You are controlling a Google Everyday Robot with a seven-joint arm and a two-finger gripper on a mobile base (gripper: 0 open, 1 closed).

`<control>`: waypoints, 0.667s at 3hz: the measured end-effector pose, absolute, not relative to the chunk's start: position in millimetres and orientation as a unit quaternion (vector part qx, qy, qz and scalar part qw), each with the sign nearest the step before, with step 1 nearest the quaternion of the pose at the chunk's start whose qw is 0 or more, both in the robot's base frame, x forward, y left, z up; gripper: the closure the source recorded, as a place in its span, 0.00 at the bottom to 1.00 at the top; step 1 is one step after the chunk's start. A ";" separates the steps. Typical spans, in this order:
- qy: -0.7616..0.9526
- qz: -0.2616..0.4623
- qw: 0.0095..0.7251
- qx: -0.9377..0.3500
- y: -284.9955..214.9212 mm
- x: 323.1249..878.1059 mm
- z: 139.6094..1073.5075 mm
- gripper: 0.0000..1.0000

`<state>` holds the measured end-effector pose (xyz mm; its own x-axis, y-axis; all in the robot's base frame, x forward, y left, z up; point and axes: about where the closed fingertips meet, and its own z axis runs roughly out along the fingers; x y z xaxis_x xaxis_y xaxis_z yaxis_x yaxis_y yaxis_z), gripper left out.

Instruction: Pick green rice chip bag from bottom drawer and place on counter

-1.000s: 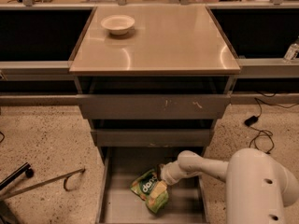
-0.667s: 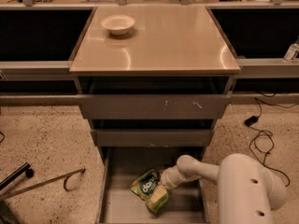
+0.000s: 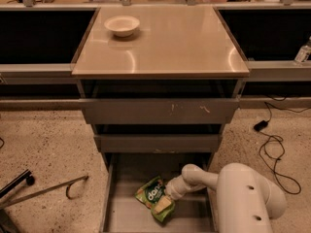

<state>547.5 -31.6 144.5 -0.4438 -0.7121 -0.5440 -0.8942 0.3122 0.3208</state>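
- Arm [image 3: 209, 177]: white, reaching from 4 o'clock down into drawer [image 3: 125, 213].
- Gripper [image 3: 168, 194]: against bag's right edge; whether it grips cannot be told.
- Bag [image 3: 151, 197]: on drawer floor, 6 o'clock.
- Upper drawers [image 3: 158, 111]: ajar, overhanging.
- Bowl [image 3: 122, 25]: on counter [image 3: 175, 47], 11 o'clock.

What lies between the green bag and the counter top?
Camera view: two upper grey drawers; gripper is at the green rice chip bag in the bottom drawer.

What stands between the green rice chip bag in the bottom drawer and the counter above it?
The claw is down at the green rice chip bag in the bottom drawer. On the way up to the counter, two upper drawer fronts jut out. A white bowl sits back left.
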 end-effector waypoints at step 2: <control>0.795 0.300 0.154 -0.504 -31.3 546.6 145.0 0.66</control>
